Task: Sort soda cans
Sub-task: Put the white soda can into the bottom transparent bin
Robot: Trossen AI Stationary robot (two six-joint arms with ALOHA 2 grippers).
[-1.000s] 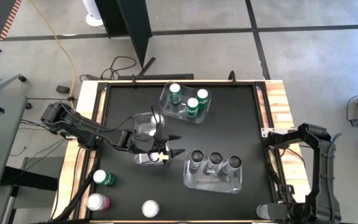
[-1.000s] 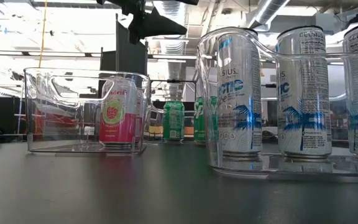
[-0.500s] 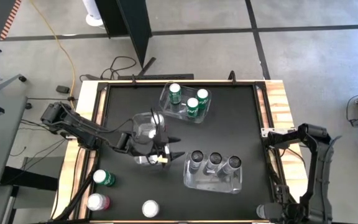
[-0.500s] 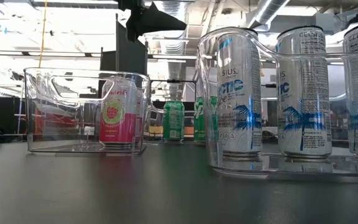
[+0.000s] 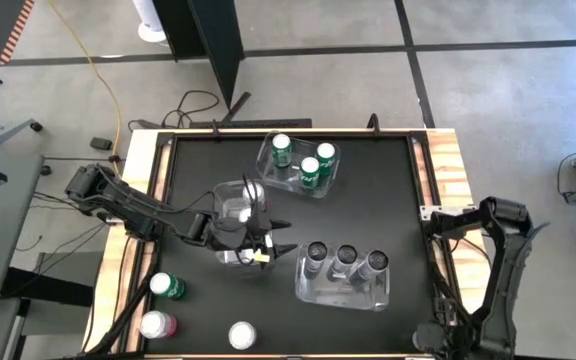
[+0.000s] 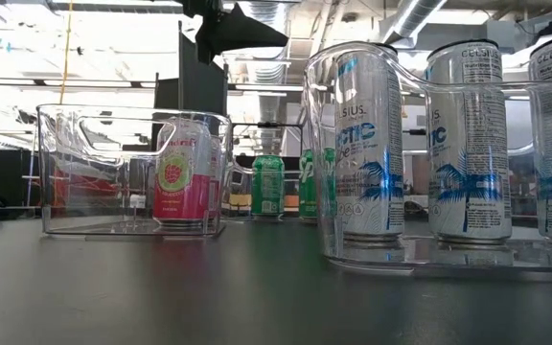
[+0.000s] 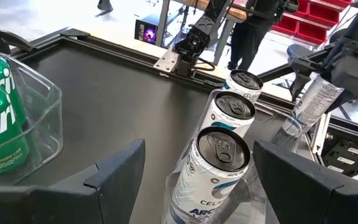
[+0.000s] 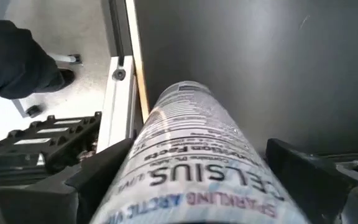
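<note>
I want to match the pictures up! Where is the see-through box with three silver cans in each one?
High view: the clear bin sits right of the table's middle, toward the bottom edge.
Low view: it fills the right side, up close.
Left wrist view: bottom centre, cans poking out.
Right wrist view: not in it.
Landmark shared by the first three: the green cans.

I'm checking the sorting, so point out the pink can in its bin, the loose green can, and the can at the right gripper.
pink can (image 6: 181, 182), low view, its label.
loose green can (image 5: 166, 286), high view, its top.
Celsius can (image 8: 194, 155), right wrist view, its side.
</note>
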